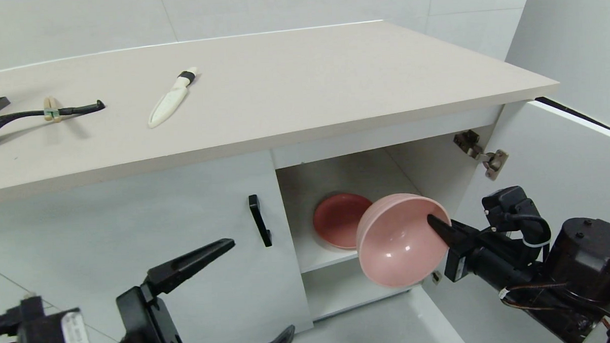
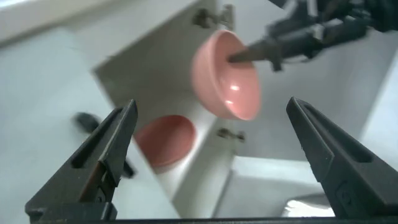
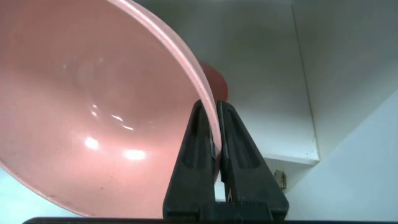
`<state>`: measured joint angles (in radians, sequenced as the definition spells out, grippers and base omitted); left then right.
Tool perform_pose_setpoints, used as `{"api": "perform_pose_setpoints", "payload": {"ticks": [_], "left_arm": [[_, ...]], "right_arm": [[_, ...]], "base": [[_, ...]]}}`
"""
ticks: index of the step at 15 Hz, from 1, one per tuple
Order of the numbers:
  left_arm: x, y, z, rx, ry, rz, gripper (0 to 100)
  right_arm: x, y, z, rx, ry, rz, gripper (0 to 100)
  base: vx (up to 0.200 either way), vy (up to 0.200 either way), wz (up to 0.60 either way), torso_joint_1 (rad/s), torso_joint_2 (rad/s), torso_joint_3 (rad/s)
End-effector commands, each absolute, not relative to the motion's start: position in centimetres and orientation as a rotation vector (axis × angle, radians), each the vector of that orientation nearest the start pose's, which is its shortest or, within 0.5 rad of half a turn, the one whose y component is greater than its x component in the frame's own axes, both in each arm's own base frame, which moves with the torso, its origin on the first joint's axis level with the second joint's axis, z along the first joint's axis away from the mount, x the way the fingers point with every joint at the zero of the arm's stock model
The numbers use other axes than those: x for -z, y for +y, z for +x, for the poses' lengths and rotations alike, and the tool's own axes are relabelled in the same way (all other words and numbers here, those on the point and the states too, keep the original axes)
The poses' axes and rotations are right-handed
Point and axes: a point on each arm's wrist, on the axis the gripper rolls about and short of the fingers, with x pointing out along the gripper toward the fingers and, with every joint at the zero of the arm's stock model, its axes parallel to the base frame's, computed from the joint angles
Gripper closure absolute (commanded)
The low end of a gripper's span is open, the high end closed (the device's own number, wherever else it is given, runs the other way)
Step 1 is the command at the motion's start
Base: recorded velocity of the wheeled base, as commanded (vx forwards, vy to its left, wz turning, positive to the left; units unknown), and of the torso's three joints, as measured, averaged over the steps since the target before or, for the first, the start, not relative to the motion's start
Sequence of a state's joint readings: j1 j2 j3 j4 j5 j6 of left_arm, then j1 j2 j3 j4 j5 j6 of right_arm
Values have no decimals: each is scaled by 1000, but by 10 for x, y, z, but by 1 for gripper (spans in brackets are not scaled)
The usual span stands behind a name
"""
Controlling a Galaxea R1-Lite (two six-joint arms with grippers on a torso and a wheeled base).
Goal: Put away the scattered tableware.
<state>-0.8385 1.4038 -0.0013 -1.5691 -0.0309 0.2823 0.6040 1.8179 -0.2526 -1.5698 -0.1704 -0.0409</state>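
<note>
Pink and glossy, the bowl hangs in the air just in front of the open cupboard, level with its shelf. The right gripper has it by the rim. The fingers are pinched tight on the thin wall, one inside the bowl and one outside. A rim pinch like this probably suits a bowl too wide to span, and it leaves the base free to be set down.

The grip tips the bowl on its side. Its mouth faces the robot's right and back toward the robot, and its rounded underside is turned toward the cupboard interior. Being round, it has no true long axis. Its centre line runs close to level, from the shelf out toward the right arm, so it will likely need righting before it can sit flat.

A darker pink plate lies flat on the shelf just behind the bowl, and the bowl seems meant for the space beside or on it.

The left gripper sits low before the closed door and its black handle. Its fingers are spread wide and hold nothing, well out of the bowl's path.

On the desk above lies a cream knife, not yet put away. Its long axis is slanted, with the dark-banded end pointing away from the robot and slightly to its right.
</note>
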Motion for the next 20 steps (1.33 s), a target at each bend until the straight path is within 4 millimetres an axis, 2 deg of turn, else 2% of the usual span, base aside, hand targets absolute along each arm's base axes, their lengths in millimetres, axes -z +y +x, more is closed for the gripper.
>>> {"api": "perform_pose_setpoints", "payload": {"ticks": [1, 4, 6, 7, 10, 12, 16, 20], "left_arm": [[-163, -104, 97, 762, -312, 149, 0], [-169, -83, 85, 647, -276, 55, 0], [-170, -57, 76, 528, -256, 46, 0], [-168, -47, 69, 483, -245, 54, 0], [-156, -20, 49, 311, -181, 48, 0], [-141, -8, 30, 216, -131, -25, 0], [-105, 4, -8, -28, -90, -94, 0], [-93, 2, -21, -147, -133, -126, 0]], "right_arm": [[-114, 139, 210, -431, 0, -44, 100], [-99, 131, 218, -383, 79, 30, 100], [-90, 132, 220, -371, 146, 179, 100], [-86, 134, 222, -370, 162, 192, 100], [-70, 138, 226, -366, 219, 178, 100], [-68, 145, 233, -381, 209, 171, 100], [-69, 160, 253, -457, 148, 99, 100], [-58, 177, 280, -501, 104, 43, 100]], "base": [[0, 0, 0, 0, 0, 0], [0, 0, 0, 0, 0, 0], [0, 0, 0, 0, 0, 0], [0, 0, 0, 0, 0, 0], [0, 0, 0, 0, 0, 0], [0, 0, 0, 0, 0, 0], [0, 0, 0, 0, 0, 0], [0, 0, 0, 0, 0, 0]]}}
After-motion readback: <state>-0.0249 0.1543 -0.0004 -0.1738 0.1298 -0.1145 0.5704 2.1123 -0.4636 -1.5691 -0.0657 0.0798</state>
